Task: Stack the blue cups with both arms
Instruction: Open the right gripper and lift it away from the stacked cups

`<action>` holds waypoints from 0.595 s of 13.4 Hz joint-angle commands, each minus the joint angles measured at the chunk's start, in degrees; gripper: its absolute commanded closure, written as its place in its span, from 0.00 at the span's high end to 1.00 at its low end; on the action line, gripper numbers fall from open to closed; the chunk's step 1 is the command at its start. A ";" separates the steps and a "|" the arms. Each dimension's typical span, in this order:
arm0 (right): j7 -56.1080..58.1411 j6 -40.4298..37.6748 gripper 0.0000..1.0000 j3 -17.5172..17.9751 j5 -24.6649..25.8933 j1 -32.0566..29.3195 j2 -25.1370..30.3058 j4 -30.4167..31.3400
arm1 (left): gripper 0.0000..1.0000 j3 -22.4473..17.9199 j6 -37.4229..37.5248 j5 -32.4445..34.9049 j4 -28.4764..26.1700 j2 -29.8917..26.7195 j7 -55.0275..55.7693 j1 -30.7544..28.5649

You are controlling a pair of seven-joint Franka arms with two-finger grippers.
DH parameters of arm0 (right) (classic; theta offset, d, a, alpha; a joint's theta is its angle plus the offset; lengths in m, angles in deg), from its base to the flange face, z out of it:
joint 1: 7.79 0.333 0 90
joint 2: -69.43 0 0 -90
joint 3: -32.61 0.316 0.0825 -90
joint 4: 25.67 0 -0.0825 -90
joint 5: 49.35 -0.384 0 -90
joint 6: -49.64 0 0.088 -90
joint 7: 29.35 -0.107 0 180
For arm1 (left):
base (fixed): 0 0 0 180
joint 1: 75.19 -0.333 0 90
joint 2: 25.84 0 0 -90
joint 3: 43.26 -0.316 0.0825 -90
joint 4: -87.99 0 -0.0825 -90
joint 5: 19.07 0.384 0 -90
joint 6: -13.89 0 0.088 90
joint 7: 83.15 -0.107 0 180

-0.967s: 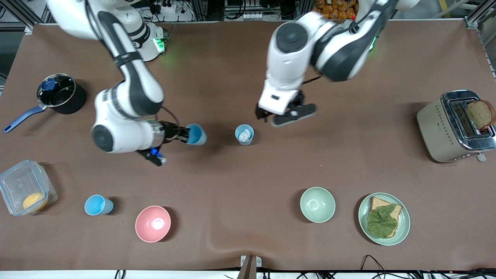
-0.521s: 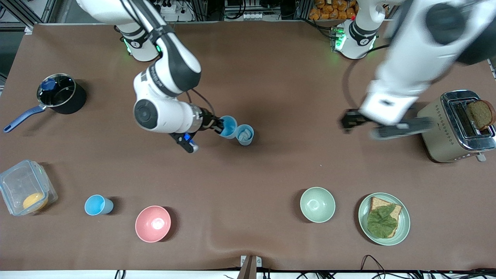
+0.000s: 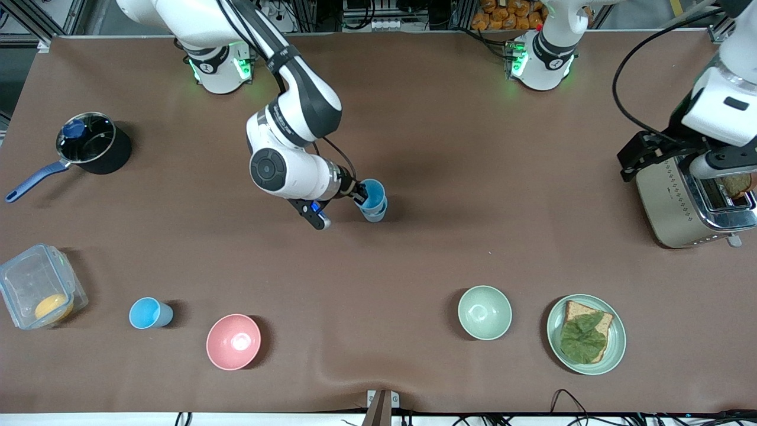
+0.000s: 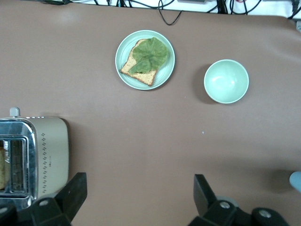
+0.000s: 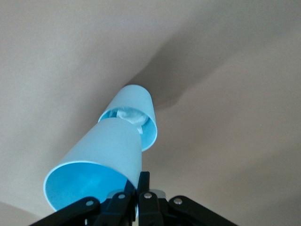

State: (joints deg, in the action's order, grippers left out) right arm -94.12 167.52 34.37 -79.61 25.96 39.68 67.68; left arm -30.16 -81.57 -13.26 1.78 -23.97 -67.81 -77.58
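1. A lone blue cup (image 3: 151, 313) stands on the table (image 3: 414, 248) near the front camera, beside the pink bowl (image 3: 233, 341).
2. Mid-table, the right gripper (image 3: 358, 193) pinches the rim of a held blue cup (image 3: 372, 196), its base over the mouth of a standing blue cup (image 3: 375, 212) with something white inside.
3. The left gripper (image 3: 680, 160) hangs over the toaster (image 3: 665, 201), fingers spread with nothing between them.

No text, label, brand, number or sign can be read on anything here.
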 commanded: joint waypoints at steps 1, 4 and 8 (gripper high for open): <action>-1.06 0.86 0.00 -0.70 0.46 1.23 -1.71 -0.80 | 1.00 -0.70 1.68 -1.86 -3.08 -3.10 -2.95 -0.60; -1.06 0.95 0.00 -0.79 0.90 1.76 -2.24 -0.27 | 1.00 -2.80 1.68 -2.21 -3.53 -3.28 -3.12 -0.61; -0.54 -0.10 1.00 -1.05 1.60 0.71 -0.41 -0.45 | 1.00 -2.81 1.59 -3.26 -2.82 -2.22 -3.03 -1.13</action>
State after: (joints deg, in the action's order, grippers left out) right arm -94.09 168.20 34.01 -79.30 26.80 37.44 67.53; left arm -32.94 -80.13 -15.33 -0.27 -25.42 -69.46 -78.36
